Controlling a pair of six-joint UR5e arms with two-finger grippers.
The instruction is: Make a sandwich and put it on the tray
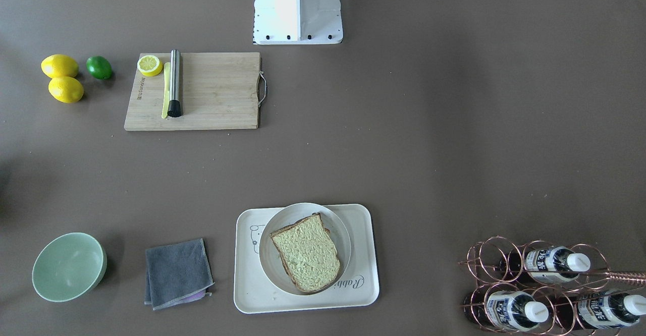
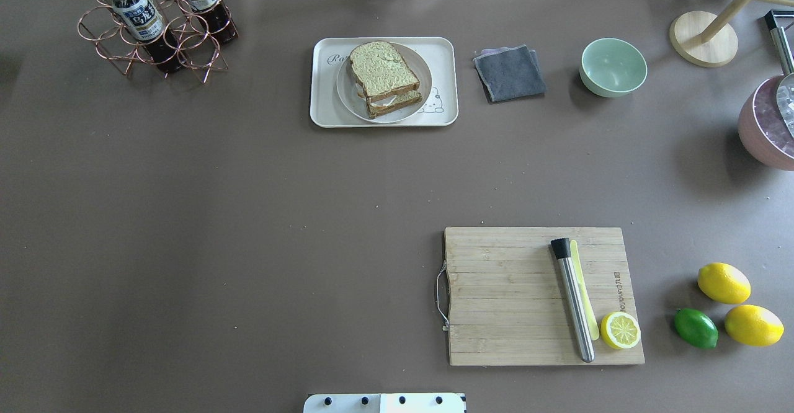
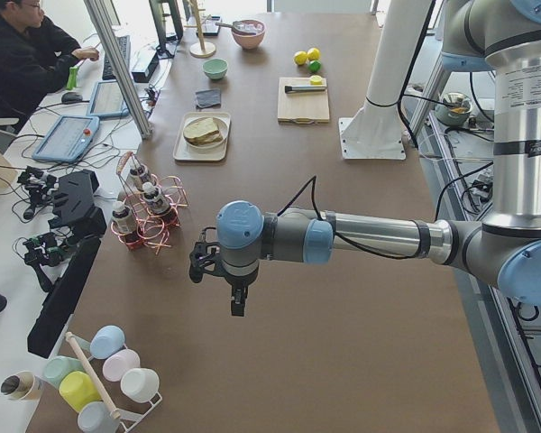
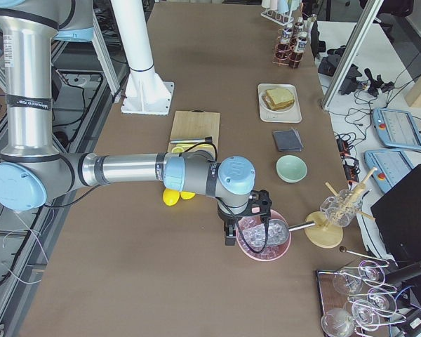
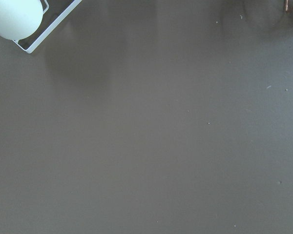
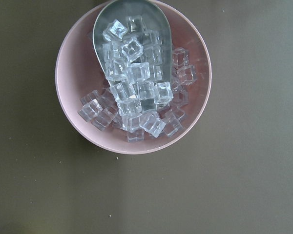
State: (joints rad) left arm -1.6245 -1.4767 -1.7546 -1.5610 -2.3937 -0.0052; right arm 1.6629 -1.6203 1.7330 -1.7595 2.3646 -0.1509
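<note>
The sandwich (image 2: 381, 69) has two pale green-beige bread slices with white egg showing between them. It lies on a round white plate (image 2: 347, 97), which stands on the cream tray (image 2: 322, 109) at the table's far middle. From the front I see its top slice (image 1: 307, 253) on the tray (image 1: 363, 275). My left gripper (image 3: 239, 302) hangs over bare table near the bottle rack, far from the tray. My right gripper (image 4: 229, 235) hovers by the pink ice bowl. I cannot tell whether either gripper is open or shut.
A wooden cutting board (image 2: 508, 301) holds a steel bar (image 2: 574, 301) and a half lemon (image 2: 620, 330); two lemons and a lime lie beside it. Grey cloth (image 2: 508, 73), green bowl (image 2: 613, 67), copper bottle rack (image 2: 155, 28), pink ice bowl (image 6: 78, 73). A person sits at the left end.
</note>
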